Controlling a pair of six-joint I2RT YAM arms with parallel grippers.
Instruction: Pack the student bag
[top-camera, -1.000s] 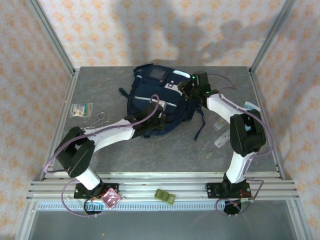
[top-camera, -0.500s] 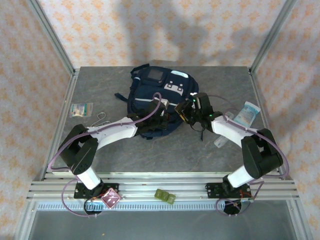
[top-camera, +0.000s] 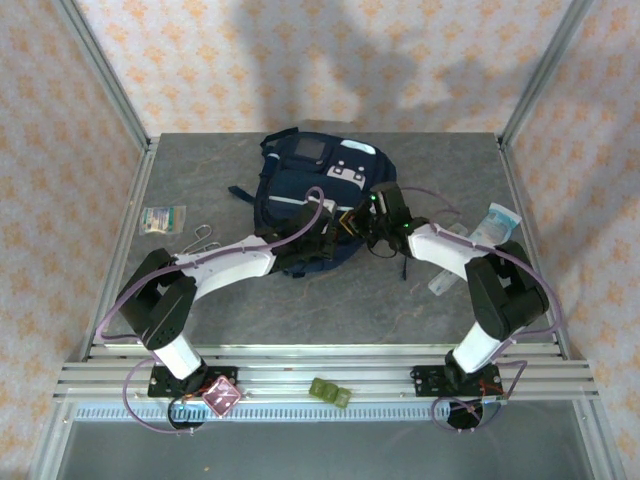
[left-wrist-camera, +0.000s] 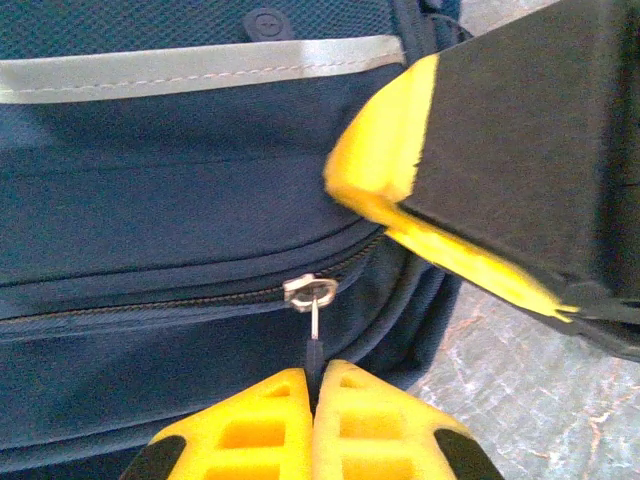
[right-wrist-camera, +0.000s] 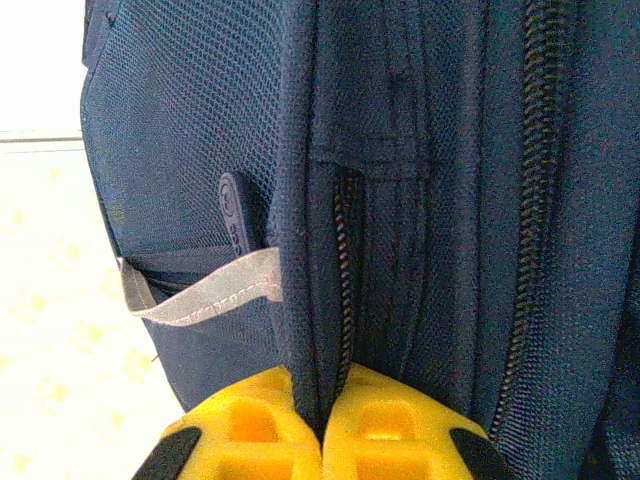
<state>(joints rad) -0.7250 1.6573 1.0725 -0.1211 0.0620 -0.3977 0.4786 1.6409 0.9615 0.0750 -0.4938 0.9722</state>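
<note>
A navy student bag (top-camera: 312, 195) lies flat near the middle of the grey tabletop (top-camera: 300, 300), toward its far edge, with both arms reaching in at its near end. The left fingers (top-camera: 325, 243) are pressed together on the dark tab of a zipper pull (left-wrist-camera: 311, 292), which hangs from a closed zip running across the bag below a grey reflective stripe (left-wrist-camera: 200, 65). Seen from the left wrist, the black-and-yellow right fingers (left-wrist-camera: 385, 160) crowd in just above and to the right of that zip. From the right wrist they are clamped tight on a raised fabric seam (right-wrist-camera: 297, 200) of the bag, beside a second zip. A dark strap (top-camera: 404, 262) trails off the bag onto the tabletop under the right arm. Well apart on the left lie a small packet (top-camera: 162, 219) and a pair of metal scissors (top-camera: 203, 238); on the right, a white-and-blue pouch (top-camera: 494, 224) sits beyond the right arm's elbow.
</note>
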